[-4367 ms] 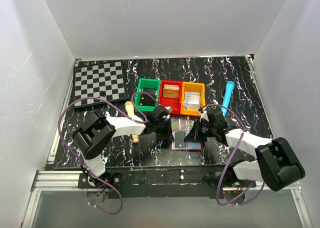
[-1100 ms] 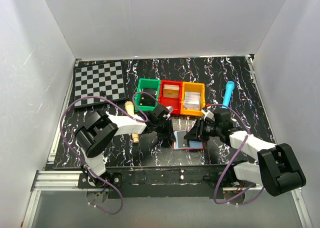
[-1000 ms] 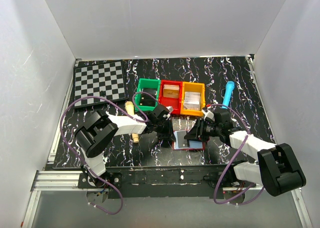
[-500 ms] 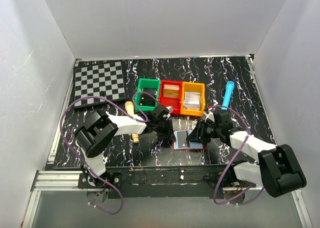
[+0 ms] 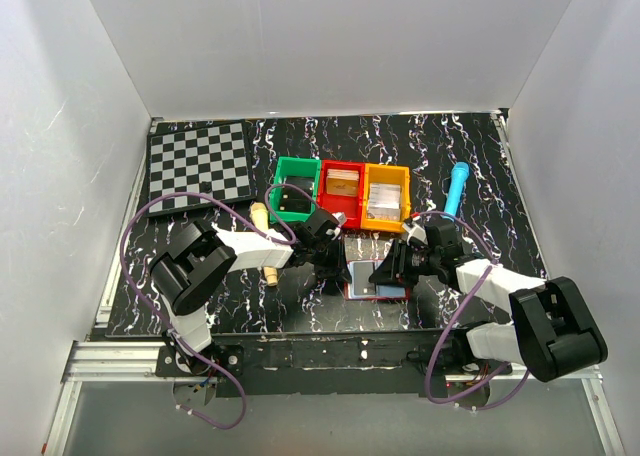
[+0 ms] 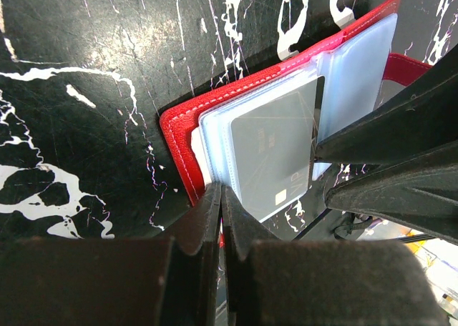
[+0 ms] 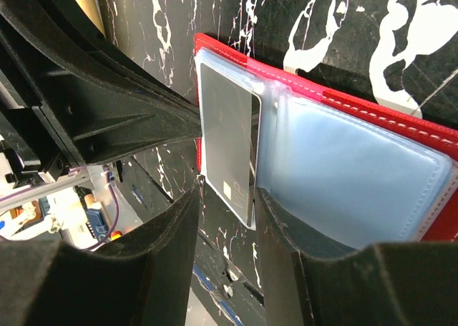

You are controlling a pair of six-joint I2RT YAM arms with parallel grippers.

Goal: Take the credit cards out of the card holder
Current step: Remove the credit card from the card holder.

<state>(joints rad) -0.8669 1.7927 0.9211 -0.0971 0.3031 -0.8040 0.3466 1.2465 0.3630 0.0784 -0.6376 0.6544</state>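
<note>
While the card holder lies open just nearside of the red bin, you see its grey card showing | left gripper pinched onto holder's edge | right gripper parted astride that card.

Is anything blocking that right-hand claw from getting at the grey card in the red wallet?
Nothing visible does. The right gripper is open, with its fingers on either side of the grey card where its free end sticks out of the card holder.
</note>
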